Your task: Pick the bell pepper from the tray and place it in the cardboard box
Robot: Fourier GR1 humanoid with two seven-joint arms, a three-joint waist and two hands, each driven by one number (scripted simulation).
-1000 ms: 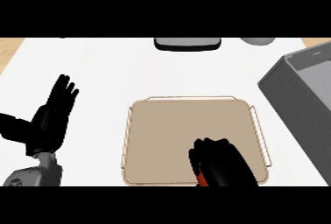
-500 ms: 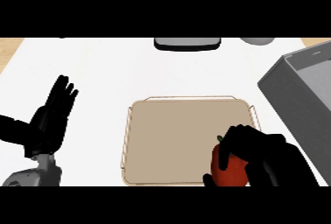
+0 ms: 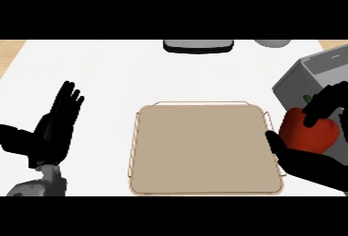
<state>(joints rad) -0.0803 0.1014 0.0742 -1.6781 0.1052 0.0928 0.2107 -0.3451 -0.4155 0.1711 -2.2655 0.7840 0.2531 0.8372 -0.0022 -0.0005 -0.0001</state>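
A red bell pepper [image 3: 307, 133] with a green stem is held at the right edge of the head view, with my right hand [image 3: 314, 161] shut on it, fingers curled over its top and thumb below. It hangs just right of the tan tray [image 3: 200, 147] and beside the near corner of the grey box [image 3: 299, 78] at the upper right. The tray holds nothing. My left hand [image 3: 54, 131] rests open at the left, fingers up.
A dark grey and white object [image 3: 198, 45] lies at the counter's far edge, with a small grey object [image 3: 272, 43] to its right. White counter [image 3: 122, 73] surrounds the tray.
My right hand has lifted the pepper off the tray's front right corner and carried it right and farther away, toward the box. The left hand has stayed still.
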